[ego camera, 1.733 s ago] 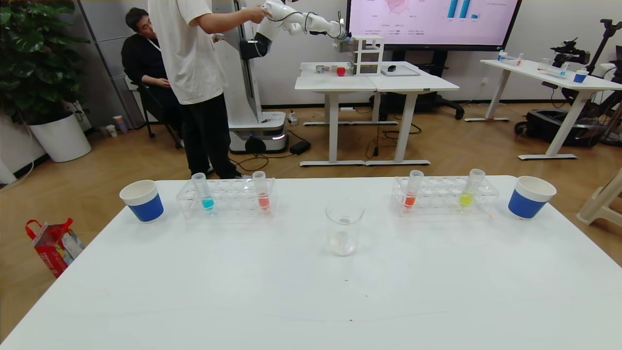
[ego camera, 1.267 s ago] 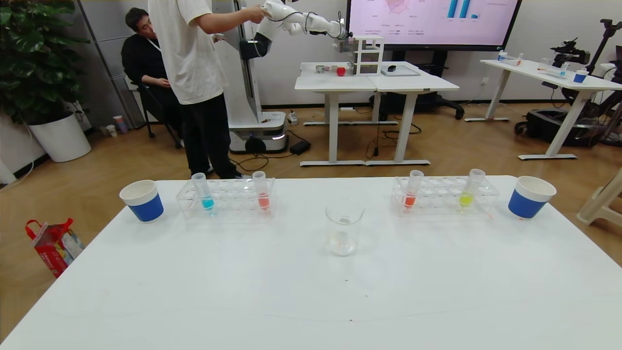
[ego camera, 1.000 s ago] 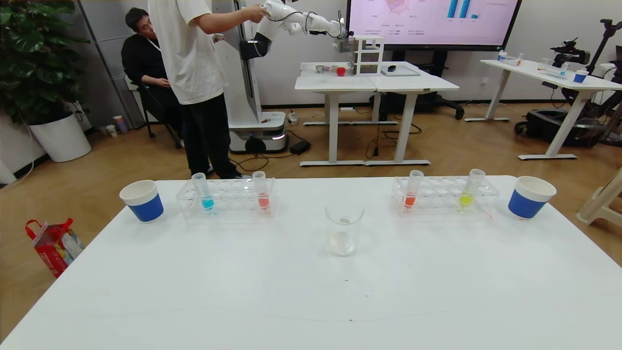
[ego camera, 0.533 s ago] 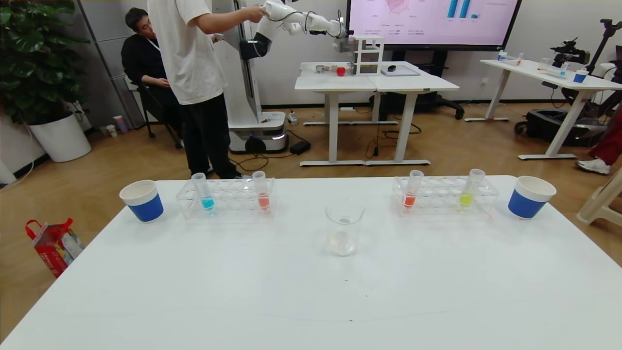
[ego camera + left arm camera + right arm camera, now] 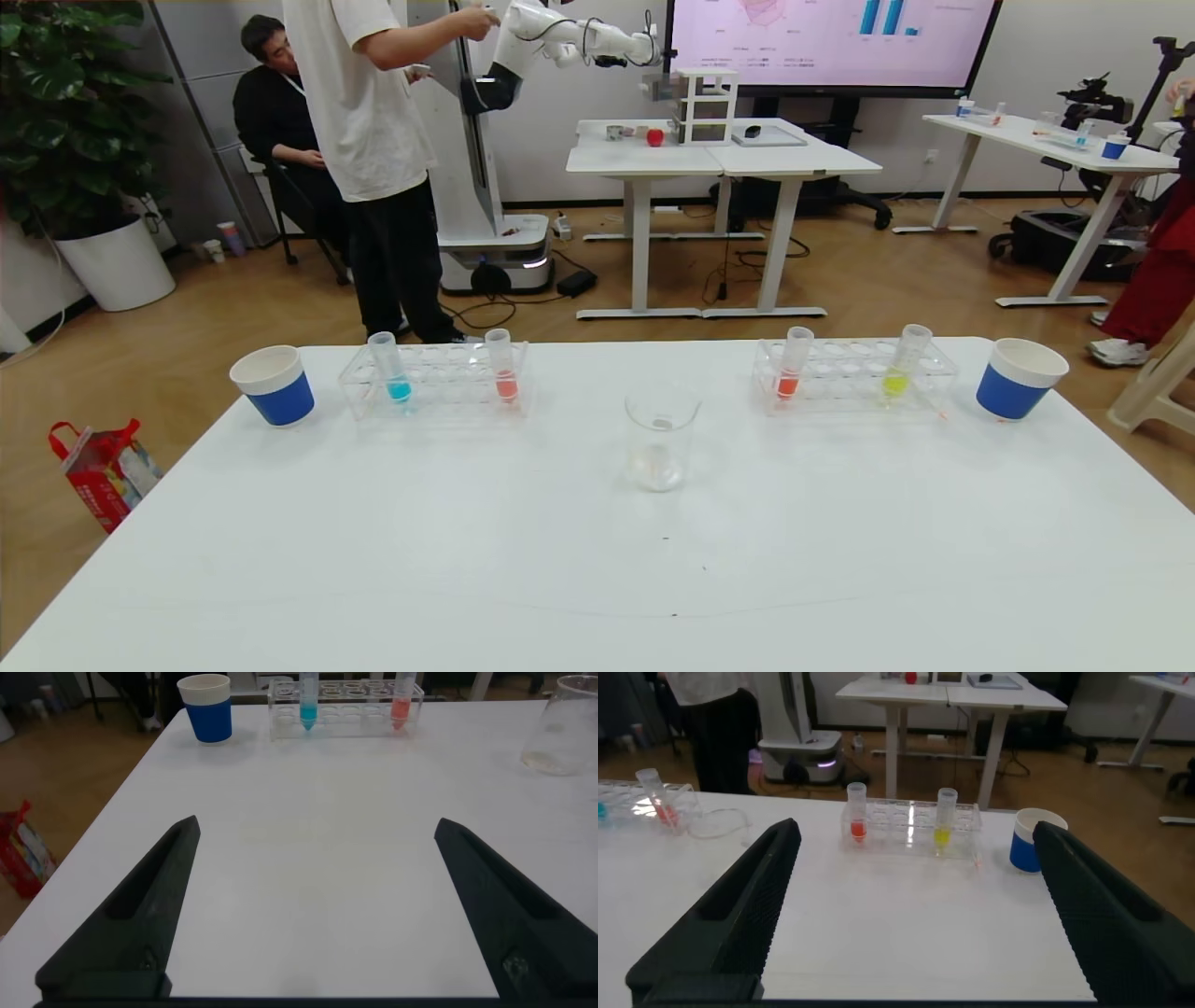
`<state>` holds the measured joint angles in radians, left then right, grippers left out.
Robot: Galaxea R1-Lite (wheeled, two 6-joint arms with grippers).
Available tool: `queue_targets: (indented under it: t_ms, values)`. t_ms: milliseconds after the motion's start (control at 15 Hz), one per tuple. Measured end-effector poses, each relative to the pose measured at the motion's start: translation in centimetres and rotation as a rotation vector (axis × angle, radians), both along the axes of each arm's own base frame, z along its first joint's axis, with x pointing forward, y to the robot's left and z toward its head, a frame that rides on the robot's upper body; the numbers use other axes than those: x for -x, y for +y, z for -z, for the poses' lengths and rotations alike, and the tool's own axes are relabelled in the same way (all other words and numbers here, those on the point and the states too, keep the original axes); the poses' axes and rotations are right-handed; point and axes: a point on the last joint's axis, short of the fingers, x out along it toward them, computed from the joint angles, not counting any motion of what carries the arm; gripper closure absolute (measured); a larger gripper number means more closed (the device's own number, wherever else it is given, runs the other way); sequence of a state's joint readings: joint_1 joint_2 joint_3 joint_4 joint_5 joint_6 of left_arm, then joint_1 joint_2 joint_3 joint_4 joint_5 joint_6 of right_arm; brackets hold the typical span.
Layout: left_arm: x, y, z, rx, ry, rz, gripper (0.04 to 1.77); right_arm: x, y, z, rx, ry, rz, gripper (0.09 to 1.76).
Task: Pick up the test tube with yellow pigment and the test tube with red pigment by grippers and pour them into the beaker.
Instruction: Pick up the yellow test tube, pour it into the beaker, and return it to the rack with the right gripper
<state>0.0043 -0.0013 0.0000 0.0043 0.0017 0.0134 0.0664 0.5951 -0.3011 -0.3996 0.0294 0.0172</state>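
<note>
The yellow test tube [image 5: 902,362] stands in the right clear rack [image 5: 854,377]; it also shows in the right wrist view [image 5: 945,817]. The salmon-red test tube [image 5: 502,366] stands in the left rack [image 5: 437,380]; it also shows in the left wrist view [image 5: 402,700]. The empty glass beaker [image 5: 661,439] stands mid-table between the racks. Neither gripper shows in the head view. My left gripper [image 5: 318,823] is open and empty, low over the near left table, well short of the left rack. My right gripper [image 5: 916,827] is open and empty, well short of the right rack.
A blue-liquid tube [image 5: 389,369] shares the left rack. An orange-red tube [image 5: 794,364] shares the right rack. Blue-and-white paper cups stand at the far left [image 5: 274,385] and far right [image 5: 1018,377]. People and another robot are beyond the table.
Nothing on the table has moved. In the background a person in red has come in at the right edge, and the other robot's arm has shifted.
</note>
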Motion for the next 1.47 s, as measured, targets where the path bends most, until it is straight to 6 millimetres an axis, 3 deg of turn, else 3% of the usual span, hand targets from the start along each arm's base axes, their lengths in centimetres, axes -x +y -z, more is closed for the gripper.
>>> queue_targets:
  t_ms: [200, 400, 667, 867, 1200, 1467]
  values:
    - [0.0, 0.0, 0.0, 0.000, 0.000, 0.000, 0.06, -5.6, 0.3, -1.3, -0.001, 0.022, 0.009, 0.11]
    - [0.0, 0.0, 0.0, 0.000, 0.000, 0.000, 0.06, -11.9, 0.2, -0.8, 0.001, 0.043, 0.034, 0.11]
    - [0.0, 0.0, 0.0, 0.000, 0.000, 0.000, 0.06, -20.0, -0.1, 2.0, 0.003, 0.031, 0.063, 0.11]
    - [0.0, 0.0, 0.0, 0.000, 0.000, 0.000, 0.06, -25.3, -0.3, 5.2, 0.002, 0.009, 0.079, 0.11]
    - [0.0, 0.0, 0.0, 0.000, 0.000, 0.000, 0.06, -32.0, -0.9, 10.7, 0.001, 0.023, 0.100, 0.11]
    - [0.0, 0.0, 0.0, 0.000, 0.000, 0.000, 0.06, -34.8, -2.3, 13.2, 0.003, 0.036, 0.124, 0.11]
